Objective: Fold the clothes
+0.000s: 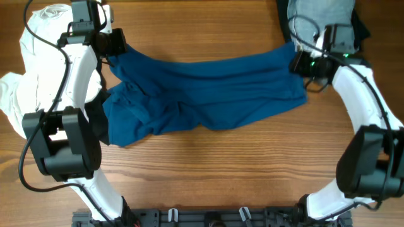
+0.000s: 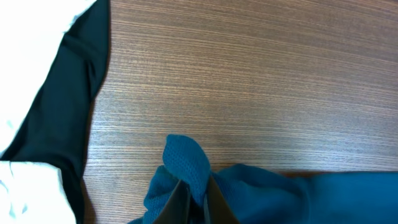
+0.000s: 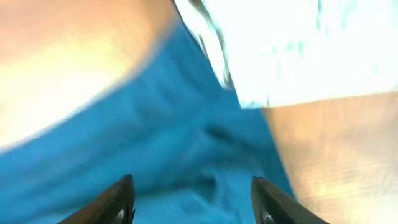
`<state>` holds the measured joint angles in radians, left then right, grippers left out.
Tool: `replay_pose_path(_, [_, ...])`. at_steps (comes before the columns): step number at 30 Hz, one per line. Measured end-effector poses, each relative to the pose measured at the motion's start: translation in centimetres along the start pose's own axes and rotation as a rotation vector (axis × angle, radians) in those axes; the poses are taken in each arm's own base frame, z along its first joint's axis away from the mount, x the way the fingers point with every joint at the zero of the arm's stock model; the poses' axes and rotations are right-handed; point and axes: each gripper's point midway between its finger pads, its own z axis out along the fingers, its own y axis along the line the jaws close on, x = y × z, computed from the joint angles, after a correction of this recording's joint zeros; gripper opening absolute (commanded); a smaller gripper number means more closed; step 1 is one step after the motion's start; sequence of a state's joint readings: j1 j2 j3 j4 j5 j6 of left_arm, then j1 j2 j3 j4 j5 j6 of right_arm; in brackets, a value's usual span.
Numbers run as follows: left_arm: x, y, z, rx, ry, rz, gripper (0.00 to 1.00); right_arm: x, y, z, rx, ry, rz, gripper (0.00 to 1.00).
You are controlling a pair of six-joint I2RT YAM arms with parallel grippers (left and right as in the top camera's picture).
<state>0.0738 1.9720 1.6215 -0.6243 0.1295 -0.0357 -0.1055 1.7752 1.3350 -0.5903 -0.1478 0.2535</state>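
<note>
Wood-grain table [image 1: 221,180] fills the overhead view, w/ both arms reaching in from the near edge.

Far left: a white garment [image 1: 25,57] is bunched in a heap under and beside the left arm [image 1: 76,82]. A black garment [image 2: 68,99] lies along its edge. In the left wrist view it shows as a dark strip betw. white cloth and bare wood.

Next over, the left gripper [image 1: 115,43] sits at the top-left corner of the blue shirt [image 1: 208,94]. In the wrist view its fingers [image 2: 176,208] are closed tight on a fold of blue cloth, w/ a rounded lump of it poking out just past the tips.

The shirt lies on the wood in a wide band across the table's middle, one gripper at each end. Its far edge sags in a shallow curve betw. the two. The near part is rumpled, w/ a crumpled bulge at the near-left beside the left arm.

Right end: the right gripper [image 1: 302,63] is at the shirt's top-right corner. The right wrist view is v. blurred, but the two fingers [image 3: 121,202] stand wide apart. Blue cloth lies beneath and ahead of them, w/ nothing clamped betw. them as far as I can see.

Far right, top: a pale grey-white garment [image 1: 319,12] w/ a dark edge lies just behind that gripper. Can't tell if it touches or overlaps the shirt corner.
</note>
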Motion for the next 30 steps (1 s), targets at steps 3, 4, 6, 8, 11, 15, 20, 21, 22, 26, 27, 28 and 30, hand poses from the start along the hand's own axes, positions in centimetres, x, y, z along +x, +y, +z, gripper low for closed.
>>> replay_pose_path(3, [0.0, 0.0, 0.0, 0.000, 0.000, 0.000, 0.04, -3.2, 1.0, -1.4, -0.020, -0.112, -0.053, 0.57])
replay_pose_path(4, [0.0, 0.0, 0.0, 0.000, 0.000, 0.000, 0.04, -3.7, 1.3, -1.6, -0.024, -0.133, -0.067, 0.56])
replay_pose_path(6, [0.0, 0.0, 0.0, 0.000, -0.002, 0.000, 0.04, -4.5, 1.8, -1.4, -0.031, -0.165, -0.103, 0.53])
replay_pose_path(8, [0.0, 0.0, 0.0, 0.000, -0.001, 0.000, 0.04, -5.1, 2.4, -0.6, -0.040, -0.192, -0.138, 0.50])
replay_pose_path(11, [0.0, 0.0, 0.0, 0.001, -0.002, 0.000, 0.04, -5.1, 3.1, 1.9, -0.047, -0.195, -0.187, 0.47])
replay_pose_path(15, [0.0, 0.0, 0.0, 0.000, -0.001, 0.000, 0.04, -3.1, 3.8, 5.8, -0.046, -0.131, -0.246, 0.47])
replay_pose_path(20, [0.0, 0.0, 0.0, 0.000, -0.001, 0.000, 0.04, -1.9, 4.6, 9.0, -0.010, -0.118, -0.301, 0.48])
replay_pose_path(21, [0.0, 0.0, 0.0, 0.000, -0.002, 0.000, 0.04, -2.0, 4.5, 9.3, 0.000, -0.125, -0.305, 0.48])
replay_pose_path(22, [0.0, 0.0, 0.0, 0.000, -0.001, 0.000, 0.04, -2.3, 4.4, 9.5, 0.013, -0.140, -0.309, 0.49])
replay_pose_path(26, [0.0, 0.0, 0.0, 0.000, -0.001, 0.000, 0.04, -3.9, 3.5, 9.8, 0.065, -0.206, -0.314, 0.50])
replay_pose_path(27, [0.0, 0.0, 0.0, 0.000, -0.002, 0.000, 0.04, -4.3, 3.4, 9.8, 0.075, -0.225, -0.316, 0.50])
replay_pose_path(28, [0.0, 0.0, 0.0, 0.000, -0.001, 0.000, 0.04, -4.7, 3.3, 9.7, 0.081, -0.238, -0.317, 0.50])
replay_pose_path(30, [0.0, 0.0, 0.0, 0.000, -0.001, 0.000, 0.04, -5.5, 3.1, 9.7, 0.095, -0.275, -0.316, 0.50])
